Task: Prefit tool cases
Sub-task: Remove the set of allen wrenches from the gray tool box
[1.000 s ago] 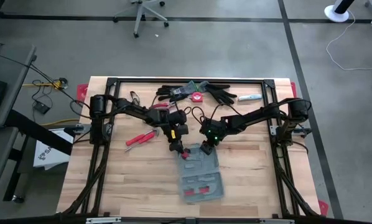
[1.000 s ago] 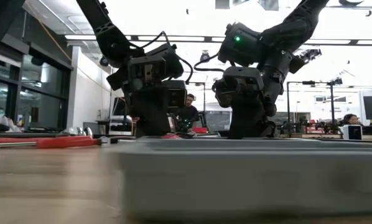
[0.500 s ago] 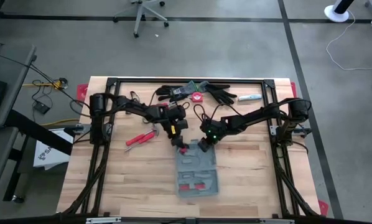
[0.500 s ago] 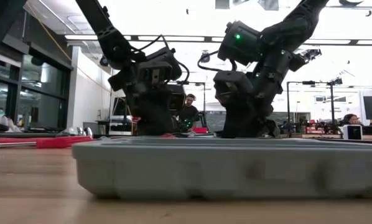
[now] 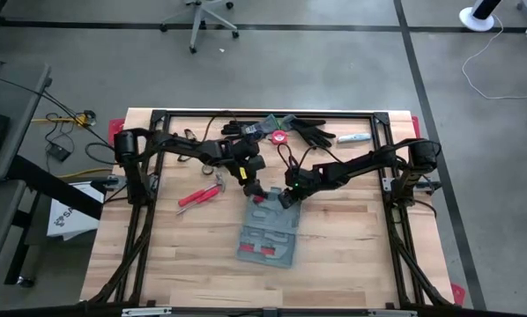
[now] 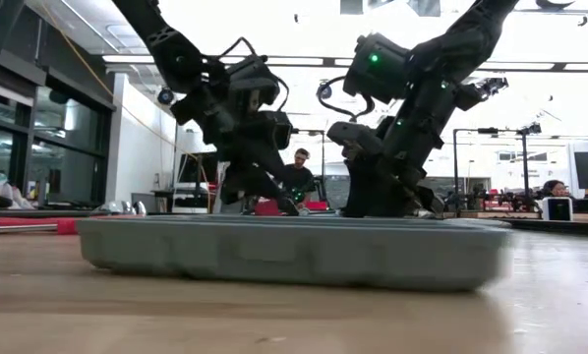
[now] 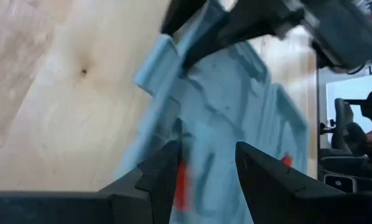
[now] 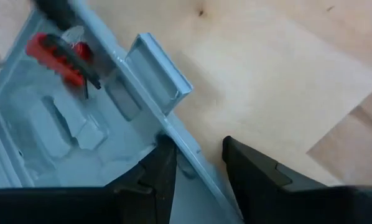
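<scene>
Left tool [image 5: 251, 192] is raised over the far left part of the case [image 5: 267, 237], fingers [image 7: 164, 177] part open and clear of the case's rim. Just to its right, the right tool [image 5: 284, 201] works the far right corner, fingers [image 8: 158, 169] likewise part open with the edge between them, near the small latch tab [image 8: 158, 68]. One grey-blue case, lying open and flat near the middle of the wooden surface [image 5: 352, 255], skewed a little; working the far right corner looks meant to steer and square it rather than lift it. Inside, red-handled tools show in the moulded tray [image 8: 55, 53], at least two, exact count unclear. Left of the case, a red-handled hammer and a red-handled screwdriver lie loose, probably awaiting their slots. Along the far edge: black gloves [image 5: 312, 134], looks like a pair, and one red round item [image 5: 279, 137]. Two arms, only the right one engaged.
</scene>
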Available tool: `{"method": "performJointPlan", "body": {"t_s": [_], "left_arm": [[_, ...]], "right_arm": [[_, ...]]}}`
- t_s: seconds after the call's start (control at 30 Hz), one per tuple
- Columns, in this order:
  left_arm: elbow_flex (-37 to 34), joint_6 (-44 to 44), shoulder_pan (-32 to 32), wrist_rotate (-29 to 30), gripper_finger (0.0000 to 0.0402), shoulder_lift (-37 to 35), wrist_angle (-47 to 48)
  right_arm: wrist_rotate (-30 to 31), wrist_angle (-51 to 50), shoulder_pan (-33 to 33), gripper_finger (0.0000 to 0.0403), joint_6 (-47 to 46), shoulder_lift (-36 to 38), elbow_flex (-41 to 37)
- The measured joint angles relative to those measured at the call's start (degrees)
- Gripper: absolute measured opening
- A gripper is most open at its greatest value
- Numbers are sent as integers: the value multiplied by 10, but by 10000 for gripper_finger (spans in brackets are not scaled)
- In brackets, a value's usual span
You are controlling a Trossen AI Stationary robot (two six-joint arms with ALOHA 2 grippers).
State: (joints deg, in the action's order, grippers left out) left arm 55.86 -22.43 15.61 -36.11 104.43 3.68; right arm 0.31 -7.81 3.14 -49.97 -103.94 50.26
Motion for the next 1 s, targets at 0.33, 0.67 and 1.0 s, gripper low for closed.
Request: {"method": "performJointPlan", "body": {"t_s": [0.33, 0.67, 1.0], "left_arm": [[0, 80, -16, 83, 152, -4, 73], [0, 95, -15, 73, 152, 14, 61], [0, 81, -16, 92, 152, 20, 50]], "right_arm": [[12, 0, 1, 133, 3, 0, 0], [9, 8, 1, 133, 3, 0, -1], [1, 12, 7, 133, 5, 0, -1]]}}
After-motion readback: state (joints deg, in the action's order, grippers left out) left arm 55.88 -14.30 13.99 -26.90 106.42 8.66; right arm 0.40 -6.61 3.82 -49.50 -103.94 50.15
